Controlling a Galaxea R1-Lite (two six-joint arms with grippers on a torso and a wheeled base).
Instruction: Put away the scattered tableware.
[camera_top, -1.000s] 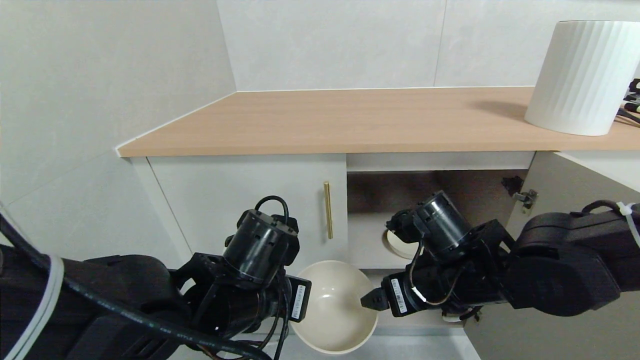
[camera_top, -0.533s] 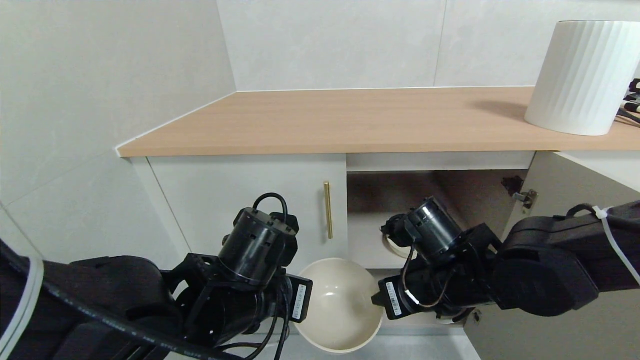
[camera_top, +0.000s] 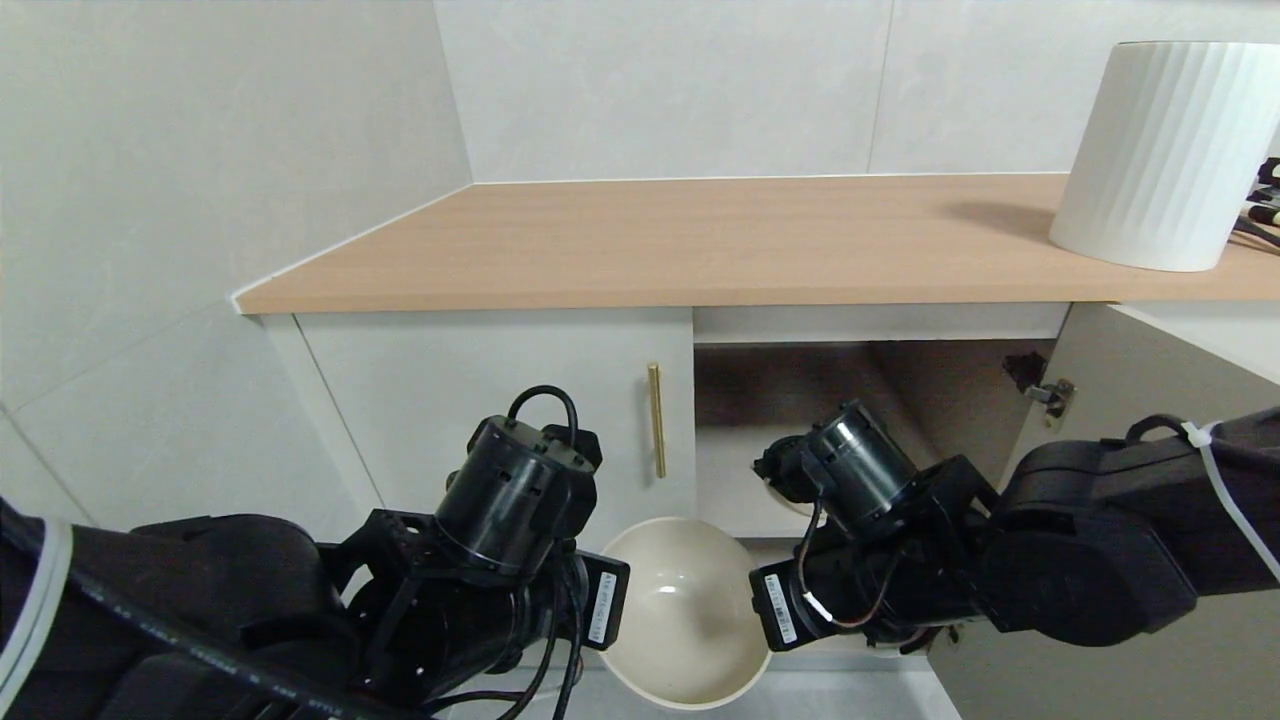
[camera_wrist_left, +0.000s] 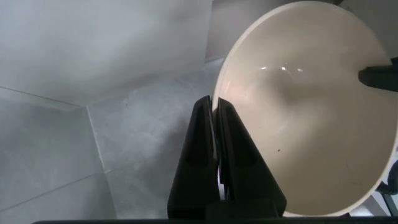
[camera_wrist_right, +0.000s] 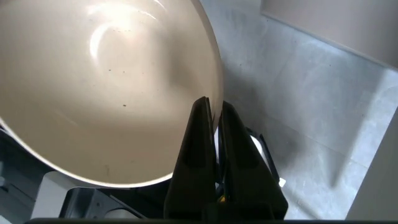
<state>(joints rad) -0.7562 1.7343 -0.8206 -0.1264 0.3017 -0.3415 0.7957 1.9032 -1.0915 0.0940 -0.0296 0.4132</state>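
The left claw (camera_wrist_left: 214, 106) was found closed on the rim of the bowl (camera_top: 680, 610), with one finger inside the rim and one outside it. The right claw (camera_wrist_right: 211, 107) was found clamped in the same manner on the opposite side of the rim, so that the bowl was gripped from both sides at once. The bowl was held clear of the floor (camera_wrist_left: 143, 143), tilted with its hollow turned up toward the head camera, below the edge of the desk (camera_top: 700, 240) and just in front of the open cabinet (camera_top: 790, 390). The left-hand cabinet door (camera_top: 500, 400), fitted with a brass handle (camera_top: 655, 420), was shut; the right-hand door (camera_top: 1110, 400) was swung fully open. A white ribbed container (camera_top: 1160, 150) stood on the desk, well apart from the bowl. The step in hand was judged to be either a transfer of the bowl from one claw to the other or a two-handed carry toward the cabinet shelf (camera_top: 730, 480); the bowl had not yet been stowed. For the next move, one grip would have to be confirmed secure before the other was released. The bowl would then have to be levelled and passed through the opening without its rim striking the shut door or the frame.
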